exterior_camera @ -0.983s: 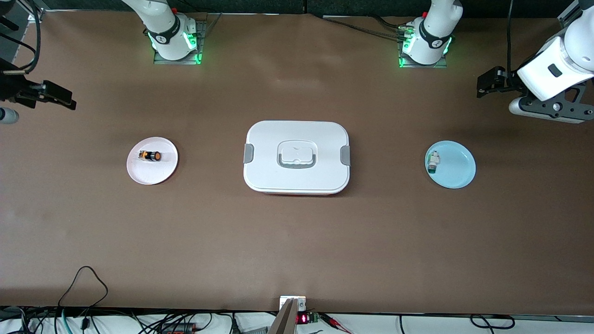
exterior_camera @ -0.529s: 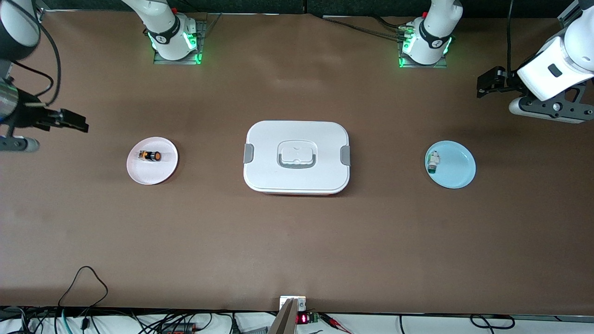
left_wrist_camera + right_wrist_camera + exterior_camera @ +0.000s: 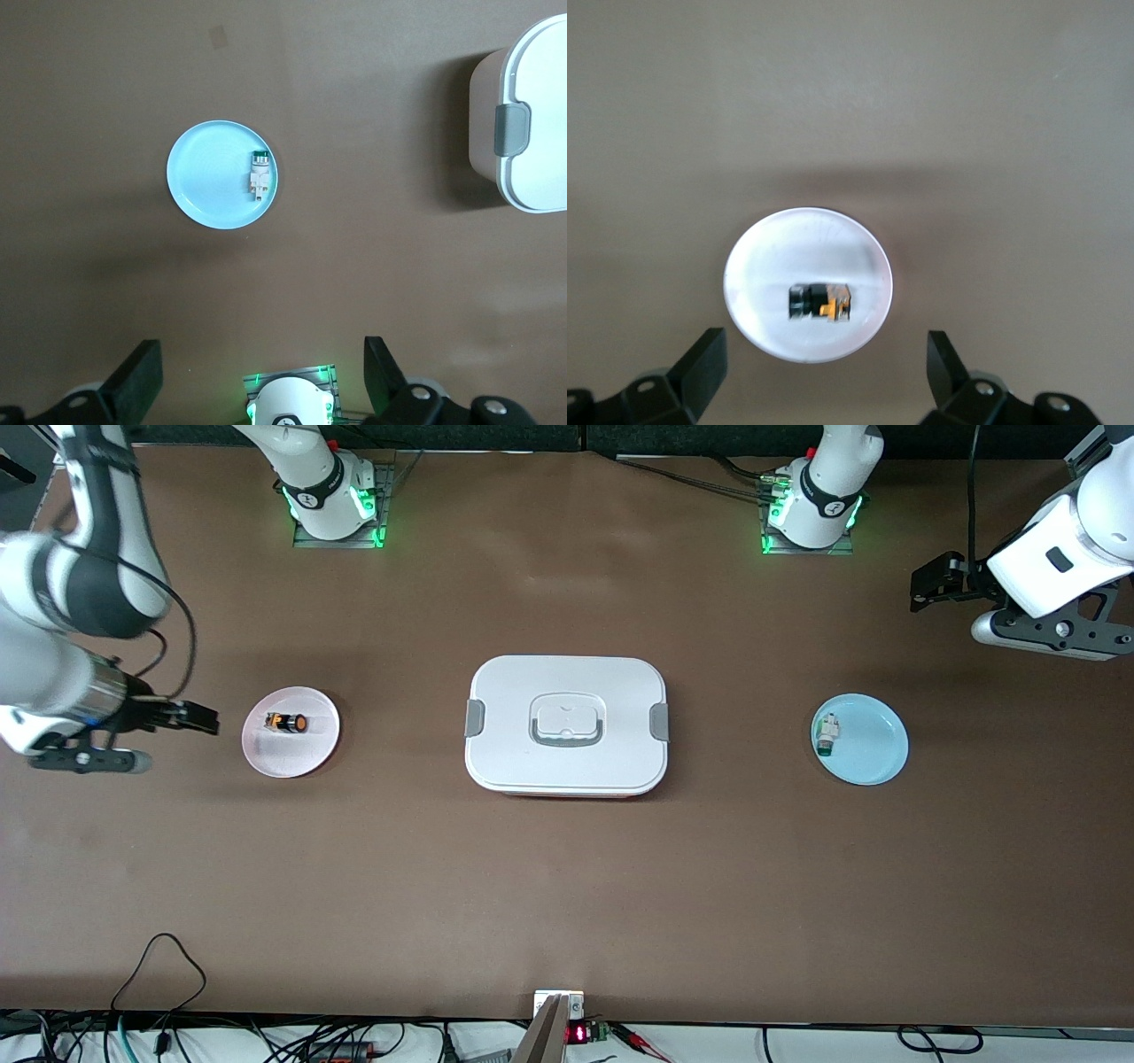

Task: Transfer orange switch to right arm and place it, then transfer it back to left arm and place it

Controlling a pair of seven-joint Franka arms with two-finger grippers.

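White arms (image 3: 1054, 558), black tools, green-lit bases (image 3: 337, 509)

Box (image 3: 532, 115) cut off at the left wrist view's edge; both tools' bodies cropped in wrist views.

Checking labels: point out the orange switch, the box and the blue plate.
orange switch (image 3: 287, 723): front view, on its black body.
box (image 3: 567, 757): front view, on its lid.
blue plate (image 3: 873, 744): front view, on bare surface.

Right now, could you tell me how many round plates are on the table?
2. A pink plate holding the orange switch lies toward the right arm's end; a light blue plate lies toward the left arm's end, the box between them. None seems hidden.
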